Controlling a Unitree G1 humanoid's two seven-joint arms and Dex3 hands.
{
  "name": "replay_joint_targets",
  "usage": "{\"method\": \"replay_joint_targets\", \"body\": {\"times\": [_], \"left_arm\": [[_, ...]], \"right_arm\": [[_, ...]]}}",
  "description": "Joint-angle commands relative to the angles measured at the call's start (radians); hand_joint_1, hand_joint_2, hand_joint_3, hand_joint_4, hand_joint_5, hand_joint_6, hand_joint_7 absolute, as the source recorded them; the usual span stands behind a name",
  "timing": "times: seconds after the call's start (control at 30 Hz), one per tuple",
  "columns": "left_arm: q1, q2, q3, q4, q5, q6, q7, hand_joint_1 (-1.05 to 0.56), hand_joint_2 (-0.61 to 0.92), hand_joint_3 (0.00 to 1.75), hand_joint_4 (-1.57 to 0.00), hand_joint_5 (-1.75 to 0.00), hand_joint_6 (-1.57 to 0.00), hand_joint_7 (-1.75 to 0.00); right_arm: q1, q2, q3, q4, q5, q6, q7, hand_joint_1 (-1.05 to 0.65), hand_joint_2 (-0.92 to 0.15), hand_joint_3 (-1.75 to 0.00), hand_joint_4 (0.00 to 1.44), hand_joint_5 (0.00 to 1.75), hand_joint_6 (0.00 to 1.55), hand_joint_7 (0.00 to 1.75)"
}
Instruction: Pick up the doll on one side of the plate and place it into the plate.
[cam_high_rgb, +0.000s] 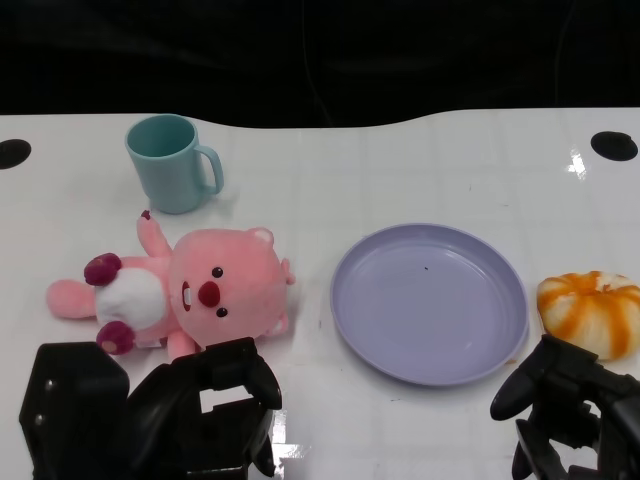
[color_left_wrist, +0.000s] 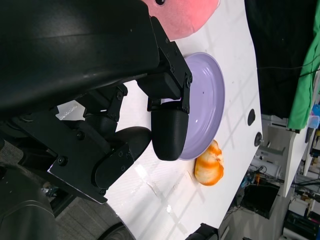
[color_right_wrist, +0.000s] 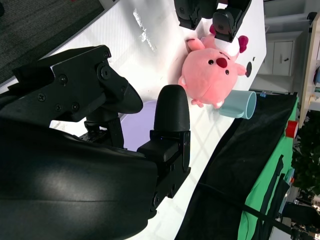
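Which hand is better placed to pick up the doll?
Left. The left hand sits just in front of the doll, left of the plate. The right hand is right of the plate, by the orange toy.

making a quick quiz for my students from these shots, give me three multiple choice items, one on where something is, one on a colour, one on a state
1. Where does the pink doll lie relative to the purple plate?
A. inside the plate
B. on the table beside it, on the robot's left
C. on top of the mug

2. What colour is the mug?
A. teal
B. red
C. yellow

3. What is the state of the left robot hand?
A. holding the doll in the air
B. holding the mug
C. open, holding nothing, close to the doll

Key: 1 B, the head view shows the doll lying on the white table with bare table between it and the plate. 2 A, the mug behind the doll is pale teal. 3 C, its fingers are apart and hold nothing, just in front of the doll.
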Motion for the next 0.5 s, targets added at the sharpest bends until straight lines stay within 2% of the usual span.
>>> {"method": "replay_joint_targets", "body": {"times": [0.03, 0.5], "left_arm": [[0.014, 0.015, 0.008, -0.012, 0.01, 0.008, 0.007, -0.13, 0.45, 1.31, -0.76, -1.75, -0.75, -1.48], [0.013, 0.016, 0.014, -0.01, 0.004, 0.011, -0.003, -0.15, 0.44, 1.29, -0.75, -1.75, -0.75, -1.48]], "right_arm": [[0.007, -0.003, 0.003, -0.014, 0.004, 0.001, -0.004, 0.03, -0.69, -1.07, 0.57, 1.75, 0.42, 1.61], [0.002, 0.002, 0.002, -0.01, 0.014, 0.002, -0.003, 0.02, -0.65, -1.15, 0.59, 1.75, 0.44, 1.64]]}}
